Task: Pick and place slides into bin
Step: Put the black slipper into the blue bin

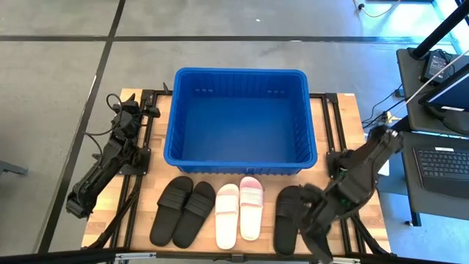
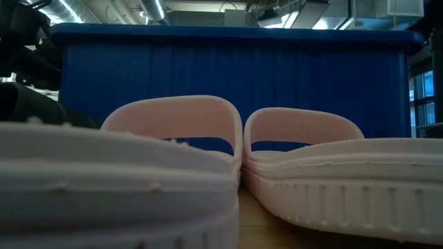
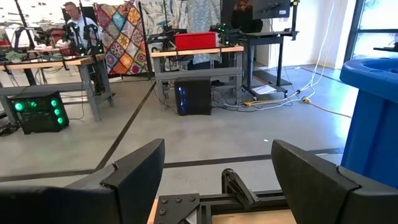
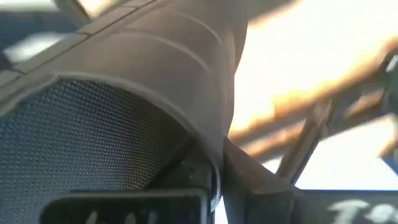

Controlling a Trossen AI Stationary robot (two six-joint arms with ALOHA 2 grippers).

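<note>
The right gripper (image 1: 311,213) sat low over the black pair of slides (image 1: 288,218) nearest the table's right end, in front of the bin's (image 1: 240,158) right corner. Its fingers were closed tight on the wide strap of the black slide (image 4: 130,87) under it. The pink and white pair (image 1: 239,209) lay in front of the bin's middle, and another black pair (image 1: 182,210) before its left part. The left gripper (image 3: 217,180) waited beside the bin's left wall, jaws spread wide and empty. No writing was legible on anything.
</note>
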